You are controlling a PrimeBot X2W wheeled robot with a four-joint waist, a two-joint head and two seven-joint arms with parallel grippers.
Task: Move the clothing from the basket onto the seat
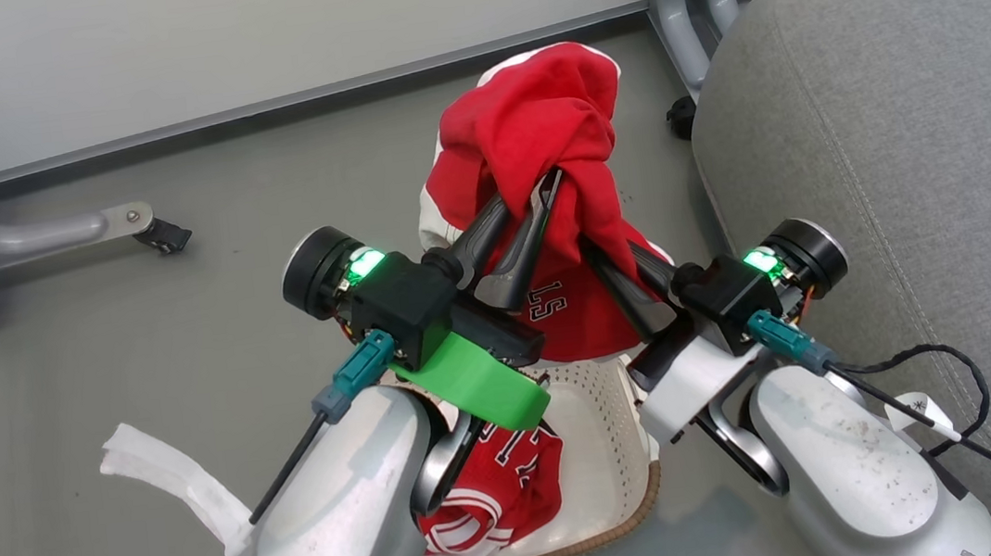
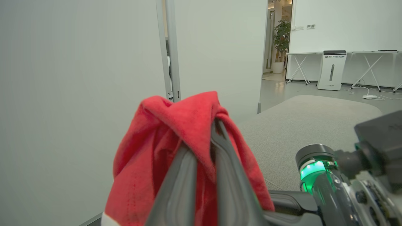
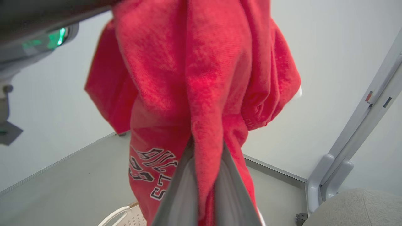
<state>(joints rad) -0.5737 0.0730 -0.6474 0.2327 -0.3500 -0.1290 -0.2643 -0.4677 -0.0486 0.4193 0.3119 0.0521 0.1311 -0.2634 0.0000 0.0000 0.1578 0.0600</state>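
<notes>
Above basket [image 1: 604,452], red T-shirt [image 1: 533,115], apparently twisted

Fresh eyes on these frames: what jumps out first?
A red T-shirt hangs bunched in mid-air at centre, pinched by both the left hand and the right hand. Below it, a red jersey lies in the white basket. The grey seat sits at right.
</notes>
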